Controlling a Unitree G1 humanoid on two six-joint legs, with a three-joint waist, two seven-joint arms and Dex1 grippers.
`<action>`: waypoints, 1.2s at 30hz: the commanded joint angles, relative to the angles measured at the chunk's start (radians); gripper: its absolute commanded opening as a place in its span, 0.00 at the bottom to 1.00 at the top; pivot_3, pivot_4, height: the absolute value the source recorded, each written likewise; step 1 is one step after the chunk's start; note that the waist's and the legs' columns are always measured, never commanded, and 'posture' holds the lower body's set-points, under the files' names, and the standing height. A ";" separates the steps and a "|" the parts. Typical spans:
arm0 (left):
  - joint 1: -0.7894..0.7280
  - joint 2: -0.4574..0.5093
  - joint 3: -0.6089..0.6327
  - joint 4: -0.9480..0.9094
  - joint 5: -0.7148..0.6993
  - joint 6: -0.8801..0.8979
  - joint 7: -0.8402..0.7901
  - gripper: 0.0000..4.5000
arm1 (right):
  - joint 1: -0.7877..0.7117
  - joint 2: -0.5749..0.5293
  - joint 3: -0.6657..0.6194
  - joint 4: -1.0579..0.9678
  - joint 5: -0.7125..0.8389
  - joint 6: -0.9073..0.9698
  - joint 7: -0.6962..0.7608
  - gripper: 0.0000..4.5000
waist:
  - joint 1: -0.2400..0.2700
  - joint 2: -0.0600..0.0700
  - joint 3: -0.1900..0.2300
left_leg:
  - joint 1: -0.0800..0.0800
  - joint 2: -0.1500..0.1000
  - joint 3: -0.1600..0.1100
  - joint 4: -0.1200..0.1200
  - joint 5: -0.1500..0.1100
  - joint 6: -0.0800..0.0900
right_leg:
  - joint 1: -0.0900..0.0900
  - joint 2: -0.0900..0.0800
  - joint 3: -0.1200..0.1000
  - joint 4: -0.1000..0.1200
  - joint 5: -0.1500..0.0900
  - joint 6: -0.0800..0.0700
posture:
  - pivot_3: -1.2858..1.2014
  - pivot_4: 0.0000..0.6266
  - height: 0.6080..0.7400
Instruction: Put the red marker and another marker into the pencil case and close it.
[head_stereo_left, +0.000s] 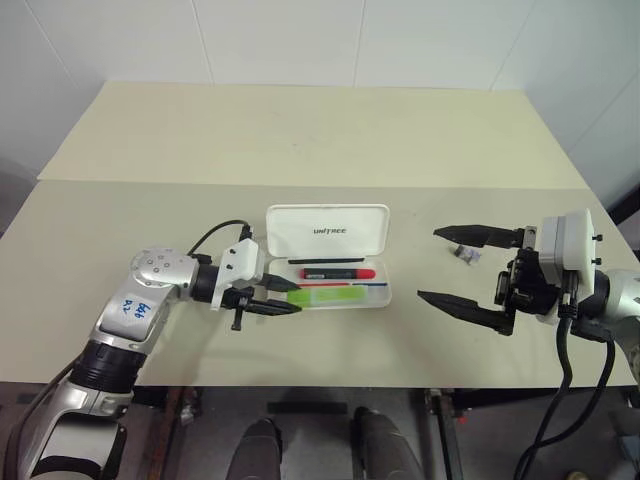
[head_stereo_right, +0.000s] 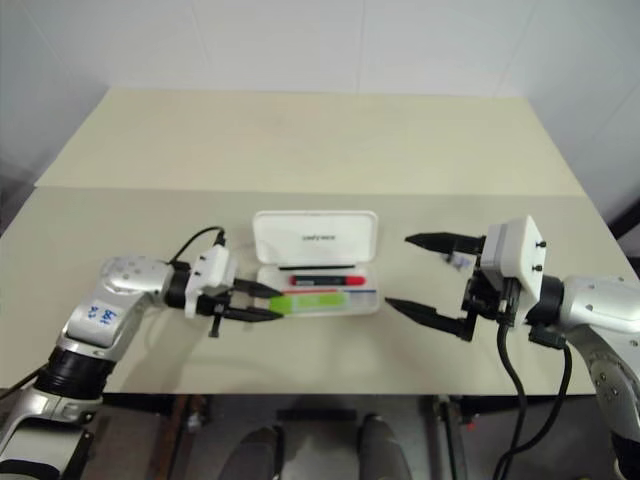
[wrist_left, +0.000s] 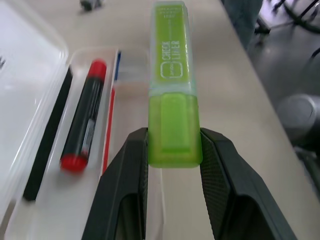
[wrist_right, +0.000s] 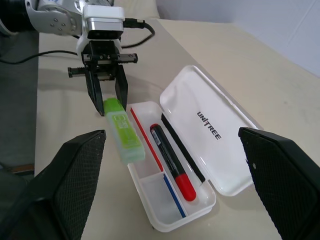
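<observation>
Task progress at the midpoint of loading. The pencil case (head_stereo_left: 328, 258) lies open near the middle of the surface (head_stereo_left: 300, 140), its lid (wrist_right: 210, 127) folded back flat with the lettering facing up and its tray toward the robot. The red marker (wrist_right: 172, 162) already rests lengthwise inside the tray, between the dark strip beside the hinge and the printed red and blue lines, so the first part of the task appears complete. The lime-green marker (wrist_left: 172, 90) is not yet stowed: the left gripper (head_stereo_left: 268, 297) has its jaws clamped on one end of it and holds it lengthwise along the tray's near wall, just outside or over the rim; whether it touches the case cannot be told. The right gripper (head_stereo_left: 465, 268) hangs well apart to the right of the case, its jaws spread wide and holding nothing. A small dark object (head_stereo_left: 466, 255) lies on the surface near the right gripper's far finger; what it is cannot be made out. Remaining, by this reading: shifting the green marker over the wall into the tray, releasing it, and swinging the lid down until the case is closed.
</observation>
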 joint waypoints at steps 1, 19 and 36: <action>-0.011 0.013 0.000 0.005 0.026 -0.010 0.009 0.22 | -0.004 0.005 -0.020 -0.032 0.002 -0.025 -0.019 1.00 | 0.000 0.000 0.000 | 0.000 0.000 0.000 0.000 0.000 0.000 | 0.000 0.000 0.000 0.000 0.000 0.000 | 0.52 0.24 1.00; -0.062 -0.002 -0.031 0.127 0.075 -0.091 -0.030 0.22 | -0.021 0.024 0.028 -0.050 -0.002 -0.032 -0.059 1.00 | 0.001 0.000 0.000 | 0.000 0.000 0.000 0.000 0.000 0.000 | 0.000 0.000 0.000 0.000 0.000 0.000 | 0.52 0.24 1.00; -0.140 -0.029 -0.055 0.176 0.098 -0.075 -0.044 0.22 | 0.009 0.051 0.031 -0.082 -0.004 -0.032 -0.098 1.00 | 0.001 0.000 0.000 | 0.000 0.000 0.000 0.000 0.000 0.001 | 0.000 0.000 0.000 0.002 0.001 0.001 | 0.52 0.24 1.00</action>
